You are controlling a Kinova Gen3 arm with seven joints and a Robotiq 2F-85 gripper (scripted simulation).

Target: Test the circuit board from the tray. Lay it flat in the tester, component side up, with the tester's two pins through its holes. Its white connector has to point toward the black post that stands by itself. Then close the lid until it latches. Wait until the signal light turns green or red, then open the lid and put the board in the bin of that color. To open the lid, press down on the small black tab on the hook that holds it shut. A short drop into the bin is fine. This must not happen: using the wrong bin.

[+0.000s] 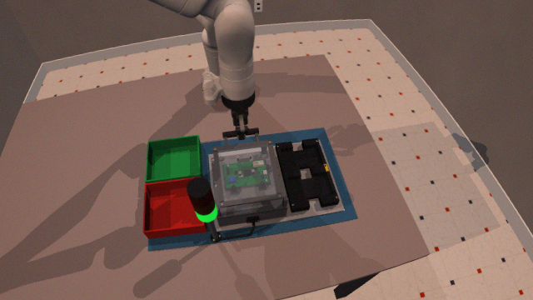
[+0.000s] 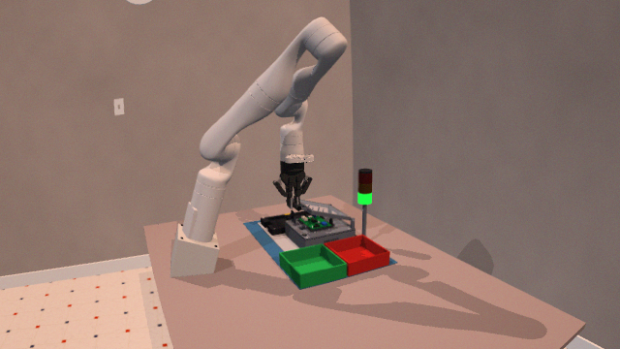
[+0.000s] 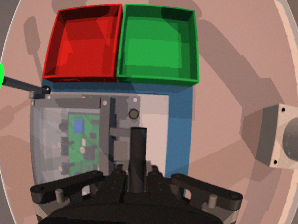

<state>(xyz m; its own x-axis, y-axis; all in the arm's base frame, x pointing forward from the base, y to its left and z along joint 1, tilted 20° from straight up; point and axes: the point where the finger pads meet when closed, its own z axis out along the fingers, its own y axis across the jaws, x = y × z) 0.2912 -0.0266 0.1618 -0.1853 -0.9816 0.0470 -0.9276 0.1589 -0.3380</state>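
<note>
The green circuit board [image 1: 246, 172] [image 2: 314, 223] [image 3: 82, 145] lies flat in the grey tester [image 1: 250, 210] under its clear lid [image 1: 243, 152]. In the exterior view the lid looks tilted up a little on the gripper's side. The signal light [image 1: 206, 215] [image 2: 364, 198] glows green. My gripper [image 1: 241, 132] [image 2: 294, 206] [image 3: 137, 168] is shut, pointing straight down at the tester's far edge, where the hook and its tab are. I see nothing between the fingers. The green bin [image 1: 172, 138] [image 2: 315, 278] [image 3: 157, 77] and the red bin [image 1: 175, 231] [image 2: 368, 267] [image 3: 80, 77] stand side by side and are empty.
The black tray [image 1: 291, 167] [image 2: 272, 224] sits empty on the tester's other side, on the blue mat [image 1: 346, 208]. The signal light's pole stands at the tester's corner by the red bin. The arm's base [image 2: 194, 252] [image 3: 275, 135] stands behind the mat.
</note>
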